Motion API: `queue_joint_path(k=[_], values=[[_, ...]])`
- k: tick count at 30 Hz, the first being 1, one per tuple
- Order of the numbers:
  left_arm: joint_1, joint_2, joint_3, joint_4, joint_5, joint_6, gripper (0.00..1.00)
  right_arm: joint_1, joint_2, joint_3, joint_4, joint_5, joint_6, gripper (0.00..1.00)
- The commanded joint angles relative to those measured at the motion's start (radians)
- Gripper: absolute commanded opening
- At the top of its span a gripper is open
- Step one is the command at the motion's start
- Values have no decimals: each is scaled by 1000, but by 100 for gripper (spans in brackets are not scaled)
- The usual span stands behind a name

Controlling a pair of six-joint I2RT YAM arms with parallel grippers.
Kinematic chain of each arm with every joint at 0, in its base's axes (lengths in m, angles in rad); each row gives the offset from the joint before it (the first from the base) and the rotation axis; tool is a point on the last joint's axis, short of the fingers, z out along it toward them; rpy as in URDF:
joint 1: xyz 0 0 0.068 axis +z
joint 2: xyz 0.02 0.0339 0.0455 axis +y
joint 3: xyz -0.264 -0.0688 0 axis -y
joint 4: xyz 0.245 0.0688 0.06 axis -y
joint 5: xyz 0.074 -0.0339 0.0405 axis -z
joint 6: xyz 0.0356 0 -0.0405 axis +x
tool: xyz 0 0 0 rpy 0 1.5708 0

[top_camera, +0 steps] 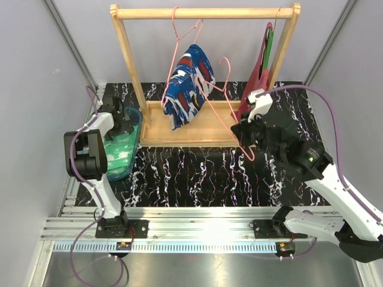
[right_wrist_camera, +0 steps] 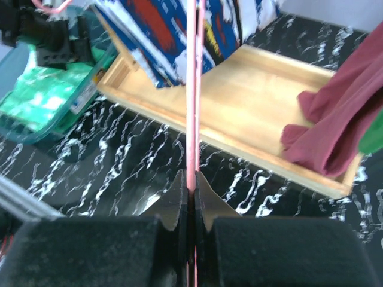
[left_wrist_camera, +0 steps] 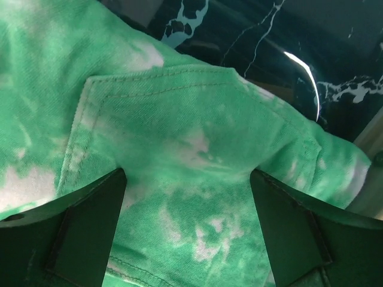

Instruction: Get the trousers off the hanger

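The dark blue trousers (top_camera: 187,86) with red and white patches hang folded over a pink wire hanger (top_camera: 179,37) on the wooden rack's rail; they also show in the right wrist view (right_wrist_camera: 152,27). My right gripper (top_camera: 244,139) is shut on the wire of a second, bare pink hanger (right_wrist_camera: 191,89), held low at the front of the rack (right_wrist_camera: 192,179). The mint green trousers (top_camera: 118,150) lie in a teal bin (top_camera: 137,117) at the left. My left gripper (top_camera: 127,124) is open just above that cloth (left_wrist_camera: 191,119), its jaws spread wide (left_wrist_camera: 188,179).
The wooden rack (top_camera: 203,12) has a flat wooden base tray (top_camera: 209,128). A plain dark red garment (top_camera: 258,78) hangs at its right post and rests on the tray (right_wrist_camera: 335,113). The tabletop is black marble pattern (top_camera: 197,173).
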Motion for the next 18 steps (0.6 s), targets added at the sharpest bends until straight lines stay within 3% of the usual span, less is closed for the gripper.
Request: queue_joint_path(k=[1,7,12,18], values=[[6,18,12,-89,87,-73,90,7,56,103,73,85,-53,0],[13,-202,22,-101,55,-62,99,7,176,249,10,165,-69,0],[32,-358,73,-201,17,-75,99,6,233,352,19,240,-111,0],[30,-620,29,-257,-37,-88,99,-4,355,514,-10,352,-161,0]])
